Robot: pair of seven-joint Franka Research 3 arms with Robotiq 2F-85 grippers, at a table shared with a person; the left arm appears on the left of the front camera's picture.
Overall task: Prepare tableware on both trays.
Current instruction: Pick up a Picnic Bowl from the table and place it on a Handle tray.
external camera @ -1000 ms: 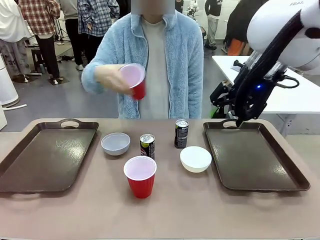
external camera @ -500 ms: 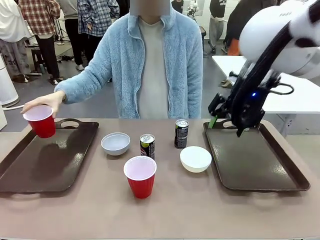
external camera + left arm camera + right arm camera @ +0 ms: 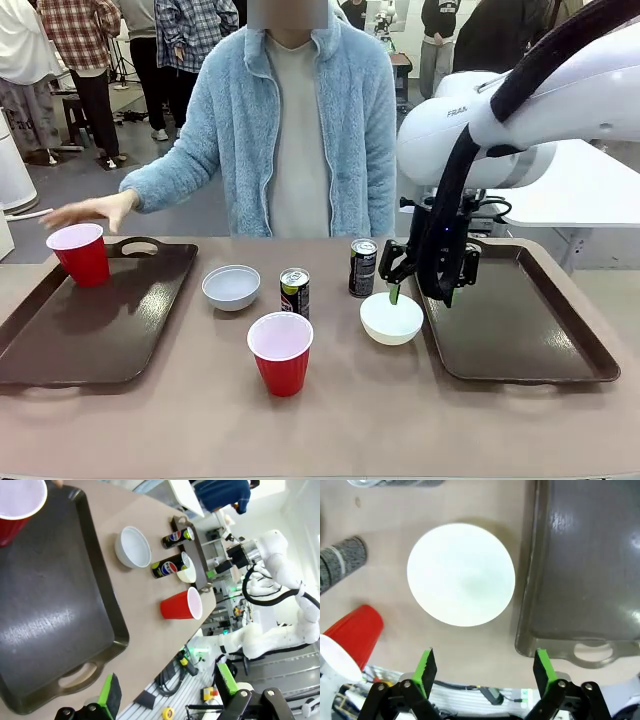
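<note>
One red cup [image 3: 80, 253] is stood upright in the far left corner of the left tray [image 3: 100, 330], beside its cut-out handle. An open hand [image 3: 95, 212] of the person is held just above and behind this cup's rim. The second red cup [image 3: 280, 352] is stood upright on the bare bench [image 3: 330, 430] between the two trays, at the robot's side. Just beyond it one black can [image 3: 294, 292] is seen, and the other can [image 3: 363, 267] is set farther back and to the right. A pale-grey bowl [image 3: 231, 287] is placed left of the cans, near the left tray's rim. A white bowl [image 3: 391, 318] is placed on the bench just beside the left rim of the right tray [image 3: 520, 330].

The right gripper [image 3: 420, 292] is held low over the far side of the white bowl, pointing down. Its fingers are spread wide with nothing pinched between them, and whether a tip touches the bowl cannot be told. In the left wrist view the left gripper [image 3: 167, 686] is held off the end of the left tray, its fingers likewise spread and nothing gripped.
</note>
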